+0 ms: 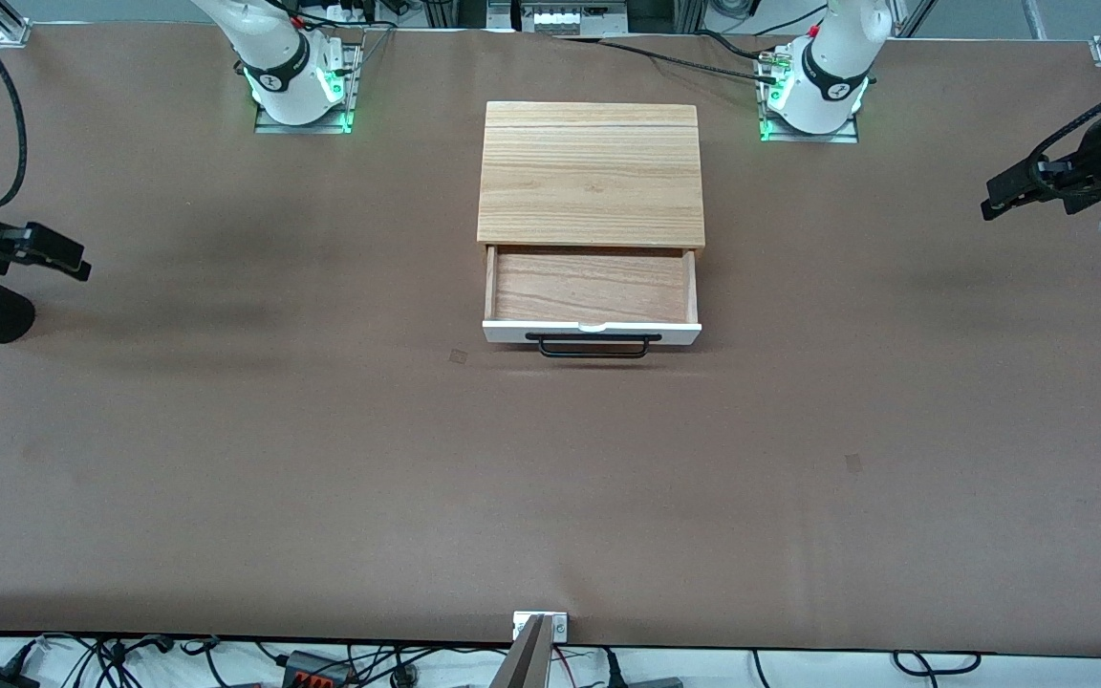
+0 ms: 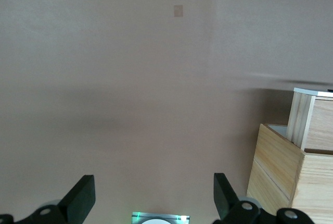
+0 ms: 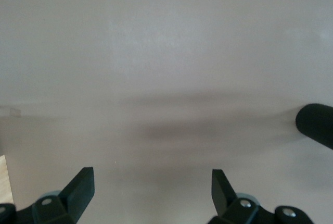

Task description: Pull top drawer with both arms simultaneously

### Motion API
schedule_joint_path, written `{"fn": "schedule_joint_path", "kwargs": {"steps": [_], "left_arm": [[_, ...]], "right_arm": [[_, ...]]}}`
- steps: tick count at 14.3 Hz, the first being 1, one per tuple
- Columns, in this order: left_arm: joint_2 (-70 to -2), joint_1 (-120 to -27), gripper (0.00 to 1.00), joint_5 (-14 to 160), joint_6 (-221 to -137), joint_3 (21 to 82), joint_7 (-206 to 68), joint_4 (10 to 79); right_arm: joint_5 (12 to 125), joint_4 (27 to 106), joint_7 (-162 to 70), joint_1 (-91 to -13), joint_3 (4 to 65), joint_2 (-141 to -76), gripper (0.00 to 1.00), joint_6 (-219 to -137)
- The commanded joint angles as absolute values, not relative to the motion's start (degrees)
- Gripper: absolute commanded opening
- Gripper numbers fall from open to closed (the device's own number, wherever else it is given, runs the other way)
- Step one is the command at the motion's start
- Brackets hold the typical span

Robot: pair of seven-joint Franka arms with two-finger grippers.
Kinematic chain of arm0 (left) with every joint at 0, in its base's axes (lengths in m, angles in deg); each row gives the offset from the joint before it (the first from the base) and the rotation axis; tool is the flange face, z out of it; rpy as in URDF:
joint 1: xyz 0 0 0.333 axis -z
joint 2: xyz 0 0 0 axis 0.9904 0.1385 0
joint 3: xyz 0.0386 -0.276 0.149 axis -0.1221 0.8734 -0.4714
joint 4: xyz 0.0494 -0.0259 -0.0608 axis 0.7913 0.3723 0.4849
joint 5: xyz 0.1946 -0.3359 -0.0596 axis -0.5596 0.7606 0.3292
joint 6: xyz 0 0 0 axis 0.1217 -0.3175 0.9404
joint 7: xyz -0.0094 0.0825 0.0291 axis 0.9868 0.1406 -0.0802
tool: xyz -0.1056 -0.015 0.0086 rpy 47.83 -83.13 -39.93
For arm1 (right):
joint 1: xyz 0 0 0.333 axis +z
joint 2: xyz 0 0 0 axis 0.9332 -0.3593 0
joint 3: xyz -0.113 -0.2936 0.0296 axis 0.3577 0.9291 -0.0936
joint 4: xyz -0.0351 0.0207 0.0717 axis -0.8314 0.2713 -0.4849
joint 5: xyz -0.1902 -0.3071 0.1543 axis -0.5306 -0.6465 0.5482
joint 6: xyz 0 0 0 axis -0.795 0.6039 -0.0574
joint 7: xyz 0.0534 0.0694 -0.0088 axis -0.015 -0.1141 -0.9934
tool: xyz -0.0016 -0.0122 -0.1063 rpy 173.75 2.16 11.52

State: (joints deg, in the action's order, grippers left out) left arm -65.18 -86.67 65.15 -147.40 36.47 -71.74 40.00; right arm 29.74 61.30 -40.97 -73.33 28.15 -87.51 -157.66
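We note a brown table (image 1: 321,459) spanning the whole work area. At its middle, toward the robots' bases, stands a light wood-grain cabinet (image 1: 592,177). The top drawer (image 1: 592,291) stands pulled out of it toward the front camera, its light wood floor bare, its white front panel carrying a thin black bar handle (image 1: 593,346).

The left arm (image 1: 832,67) waits and the right arm (image 1: 273,57) is moving, both reaching out to their own ends of the table, well apart from the cabinet. We find the left gripper (image 1: 995,203) raised over bare table, fingers spread, grasping nothing. The right gripper (image 1: 73,266) hangs likewise over bare table, fingers released and empty.
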Motion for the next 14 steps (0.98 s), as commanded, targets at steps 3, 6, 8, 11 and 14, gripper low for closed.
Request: {"fn": "schedule_joint_path", "kwargs": {"steps": [3, 6, 8, 11, 14], "left_arm": [[-65.13, -86.79, 1.0, 65.59, -147.64, 36.52, -71.43, 39.58], [-65.13, -86.79, 1.0, 65.59, -147.64, 36.52, -71.43, 39.58], [-65.13, -86.88, 1.0, 65.59, -147.64, 36.52, -71.52, 39.58], [-65.13, -86.96, 1.0, 65.59, -147.72, 36.52, -71.87, 39.58], [-65.13, -86.88, 1.0, 65.59, -147.72, 36.52, -71.87, 39.58]], "right_arm": [[28.78, 65.69, -41.76, -73.78, 27.04, -83.48, 1.0, -159.03], [28.95, 64.62, -41.59, -73.69, 26.77, -83.84, 1.0, -159.11], [29.04, 64.54, -41.5, -73.51, 26.6, -83.93, 1.0, -159.47], [29.04, 64.54, -41.59, -73.42, 26.6, -83.84, 1.0, -159.11], [29.22, 64.45, -41.59, -71.85, 27.21, -83.84, 1.0, -159.11]]}}
